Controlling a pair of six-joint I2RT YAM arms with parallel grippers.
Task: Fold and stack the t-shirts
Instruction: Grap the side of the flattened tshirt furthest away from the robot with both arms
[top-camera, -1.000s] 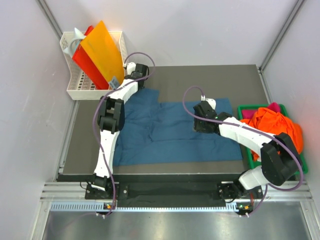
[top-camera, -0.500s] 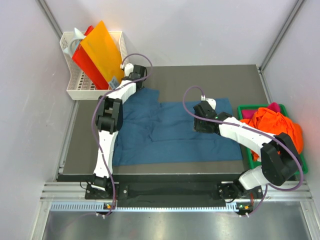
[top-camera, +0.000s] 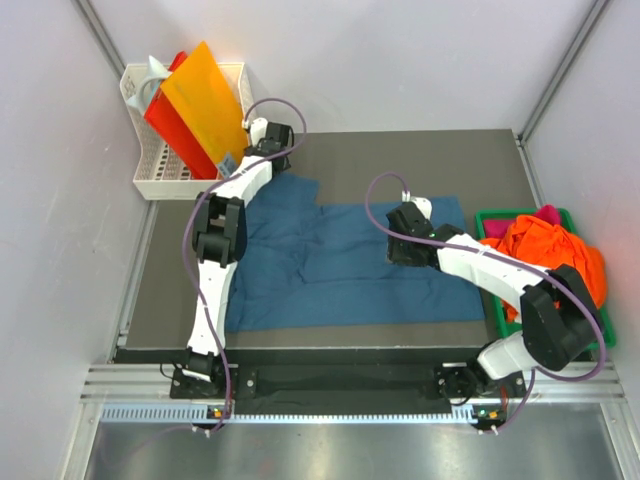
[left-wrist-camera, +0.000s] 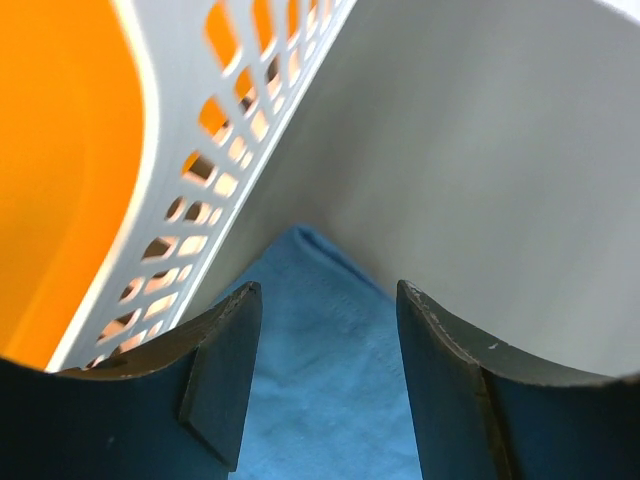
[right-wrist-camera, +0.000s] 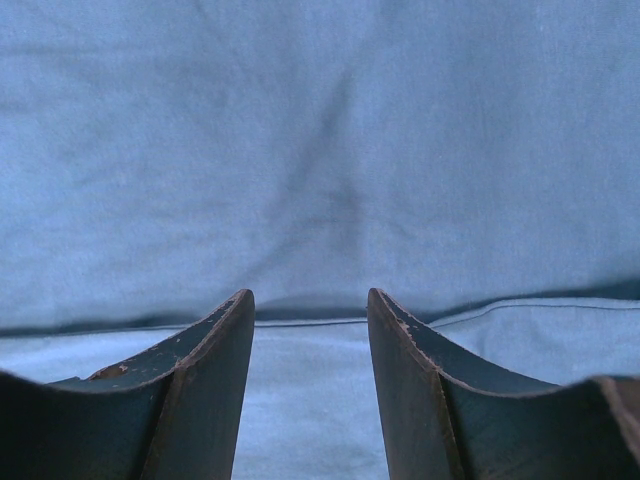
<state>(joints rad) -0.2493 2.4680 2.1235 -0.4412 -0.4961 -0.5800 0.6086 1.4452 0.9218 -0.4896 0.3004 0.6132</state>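
Note:
A dark teal-blue t-shirt (top-camera: 340, 265) lies spread flat over the dark table mat. My left gripper (top-camera: 266, 146) hovers at the shirt's far left corner, beside the white basket. In the left wrist view it (left-wrist-camera: 325, 300) is open, with only a blue shirt corner (left-wrist-camera: 320, 390) lying below the gap. My right gripper (top-camera: 404, 238) sits low over the shirt's right part. Through the right wrist camera it (right-wrist-camera: 310, 300) stands open above a fold line in the blue cloth (right-wrist-camera: 320, 150), gripping nothing. An orange t-shirt (top-camera: 545, 250) and a magenta one (top-camera: 547, 213) are heaped in the green tray.
The green tray (top-camera: 489, 216) stands at the table's right edge. A white perforated basket (top-camera: 150, 180) holding orange and red sheets (top-camera: 200, 95) stands at the back left, close to my left gripper; its wall (left-wrist-camera: 215, 150) fills the left of that wrist view.
My left gripper has opened wider and drawn slightly back toward the basket. The right arm and the blue shirt have not moved.

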